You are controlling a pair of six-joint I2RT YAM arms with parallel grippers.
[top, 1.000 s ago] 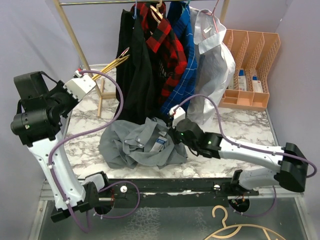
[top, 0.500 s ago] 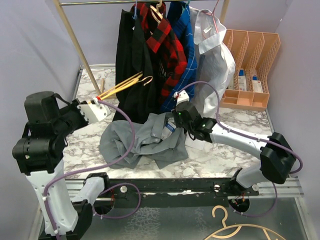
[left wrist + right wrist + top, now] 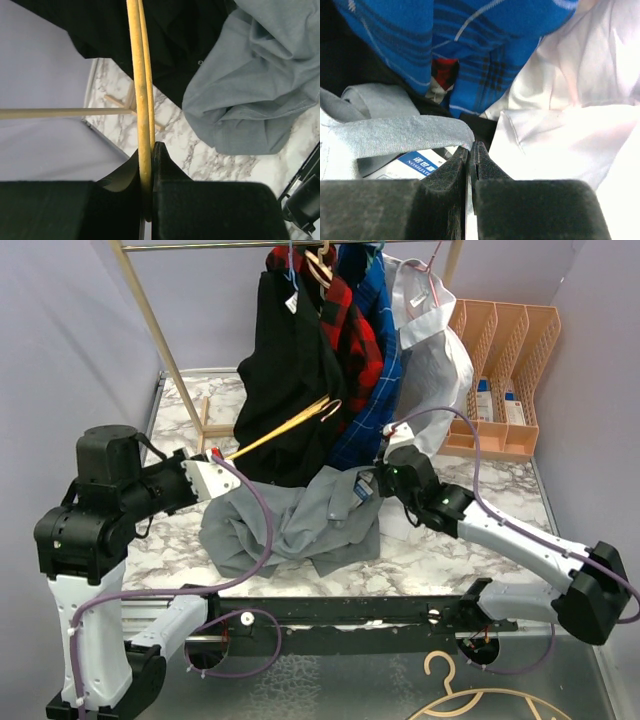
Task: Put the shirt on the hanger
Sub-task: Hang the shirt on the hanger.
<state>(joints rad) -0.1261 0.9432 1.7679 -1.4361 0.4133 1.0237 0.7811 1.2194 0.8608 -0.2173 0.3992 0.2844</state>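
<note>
The light-grey shirt [image 3: 290, 525] lies crumpled on the marble table [image 3: 500, 485], its collar end lifted at the right. My right gripper [image 3: 376, 480] is shut on the collar edge [image 3: 395, 132], just in front of the hanging clothes; in the right wrist view the jaws [image 3: 470, 146] pinch the grey cloth beside a blue label [image 3: 417, 162]. My left gripper [image 3: 215, 456] is shut on the thin yellow hanger [image 3: 290, 425], whose hook [image 3: 333, 406] points up and right against the black garment. In the left wrist view the hanger [image 3: 141, 90] runs straight up out of the gripper [image 3: 148, 150], with the shirt [image 3: 260, 90] at the right.
A wooden rack [image 3: 150, 320] at the back carries a black garment [image 3: 290, 370], a red plaid shirt [image 3: 355, 330], a blue plaid shirt [image 3: 375, 400] and a white shirt [image 3: 430, 350]. An orange organiser [image 3: 500, 370] stands back right. A pale tan hanger [image 3: 470, 700] lies below the table edge.
My left arm has swung the hanger right and forward, toward the shirt. My right gripper has moved the collar back and to the right, nearer the hanging clothes.
</note>
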